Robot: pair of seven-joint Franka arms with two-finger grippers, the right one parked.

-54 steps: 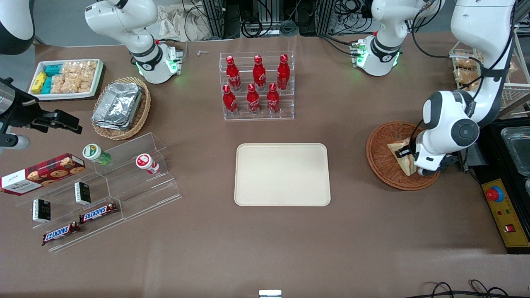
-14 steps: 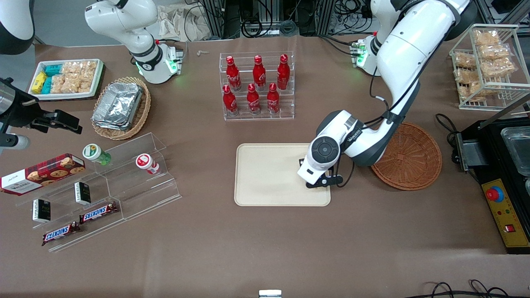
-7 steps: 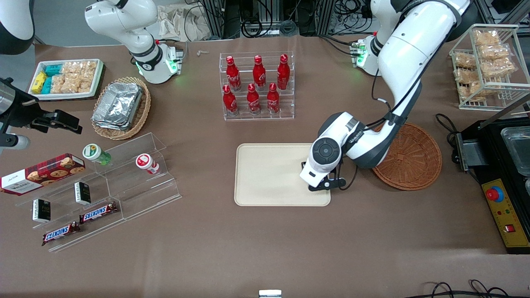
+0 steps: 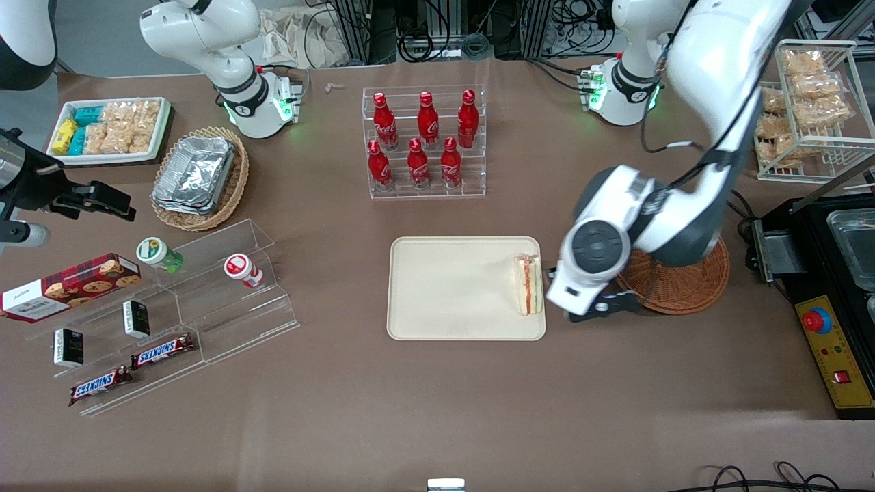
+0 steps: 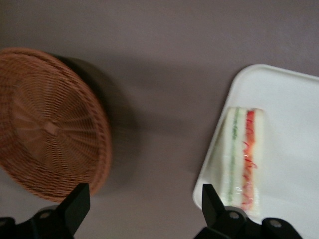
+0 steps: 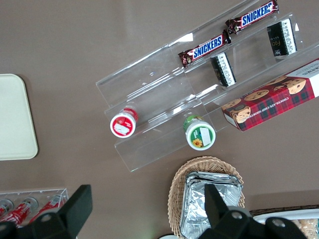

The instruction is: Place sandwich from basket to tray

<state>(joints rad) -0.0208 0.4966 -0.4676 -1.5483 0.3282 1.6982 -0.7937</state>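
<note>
The sandwich (image 4: 528, 284) lies on the cream tray (image 4: 451, 287), along the tray's edge toward the working arm's end, with its red and green stripe facing up. It also shows in the left wrist view (image 5: 241, 159) on the tray (image 5: 289, 99). The reddish-brown basket (image 4: 683, 283) is partly covered by the arm and shows empty in the left wrist view (image 5: 50, 124). My left gripper (image 4: 591, 309) hovers above the bare table between tray and basket. Its gripper (image 5: 144, 209) is open wide and holds nothing.
A clear rack of red bottles (image 4: 424, 143) stands farther from the front camera than the tray. A stepped acrylic stand (image 4: 205, 294) with snacks, a tan basket of foil containers (image 4: 202, 174) and a white snack tray (image 4: 109, 130) lie toward the parked arm's end. A wire rack (image 4: 806, 102) and a yellow control box (image 4: 830, 348) lie toward the working arm's end.
The gripper carried the sandwich from the basket to the tray, let go of it, then rose and moved toward the basket. The sandwich now lies uncovered on the tray.
</note>
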